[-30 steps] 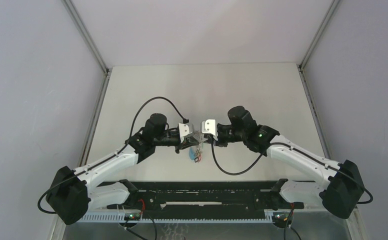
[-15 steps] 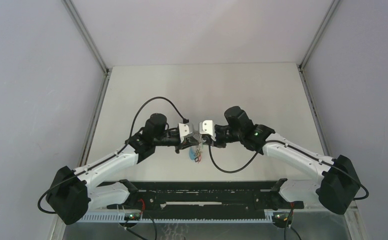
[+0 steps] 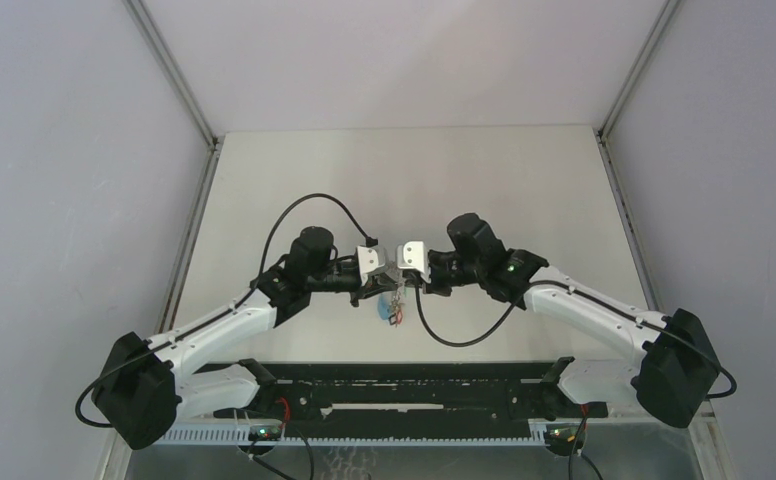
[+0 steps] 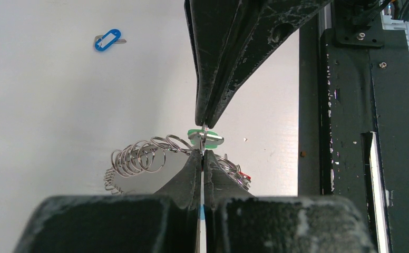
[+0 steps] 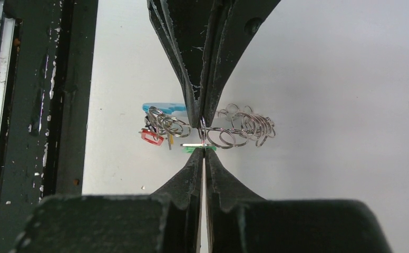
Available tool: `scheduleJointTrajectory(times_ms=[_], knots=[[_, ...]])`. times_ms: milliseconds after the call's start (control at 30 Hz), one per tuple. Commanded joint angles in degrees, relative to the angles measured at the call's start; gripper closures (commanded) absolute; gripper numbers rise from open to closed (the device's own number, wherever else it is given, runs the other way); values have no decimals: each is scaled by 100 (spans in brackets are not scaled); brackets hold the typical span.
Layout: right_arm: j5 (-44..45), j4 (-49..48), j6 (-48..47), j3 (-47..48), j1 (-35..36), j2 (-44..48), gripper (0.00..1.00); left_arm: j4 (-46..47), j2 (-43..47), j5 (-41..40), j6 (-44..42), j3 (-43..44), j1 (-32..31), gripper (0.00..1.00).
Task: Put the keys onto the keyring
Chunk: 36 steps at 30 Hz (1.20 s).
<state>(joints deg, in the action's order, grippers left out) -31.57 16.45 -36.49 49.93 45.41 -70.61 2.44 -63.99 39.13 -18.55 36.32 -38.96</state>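
Note:
My two grippers meet tip to tip above the table's middle. My left gripper (image 3: 384, 275) (image 4: 202, 154) is shut on the keyring (image 4: 139, 158), a thin hoop edge-on between its jaws, with a coil of silver links hanging left. Its light-blue sleeve (image 5: 163, 107) shows in the right wrist view. My right gripper (image 3: 400, 274) (image 5: 203, 150) is shut on the hoop too, beside the green-tagged key (image 5: 194, 149) (image 4: 206, 138). A red-tagged key (image 5: 151, 137) hangs on the hoop. A blue-tagged key (image 4: 107, 39) lies loose on the table. Black and yellow tags are not clear.
The black rail (image 3: 404, 385) with both arm bases runs along the near edge, close under the hanging keyring (image 3: 392, 305). Grey walls and metal posts (image 3: 174, 75) close in the white table (image 3: 414, 180) on three sides.
My right gripper has moved a little left, closing up against the left gripper's tip. The left arm and the hanging keyring have barely moved.

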Motion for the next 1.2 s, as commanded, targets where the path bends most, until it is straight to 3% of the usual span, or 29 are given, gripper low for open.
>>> scheduleJointTrajectory(times_ms=[0, 533, 1167], knots=[[129, -179, -69, 44, 98, 116, 100, 282, 60, 69, 114, 171, -15, 100], [647, -87, -223, 43, 386, 187, 100, 140, -66, -172, 293, 317, 4, 100], [1259, -187, -286, -113, 591, 48, 100, 1671, -177, 60, 1608, -122, 390, 100]])
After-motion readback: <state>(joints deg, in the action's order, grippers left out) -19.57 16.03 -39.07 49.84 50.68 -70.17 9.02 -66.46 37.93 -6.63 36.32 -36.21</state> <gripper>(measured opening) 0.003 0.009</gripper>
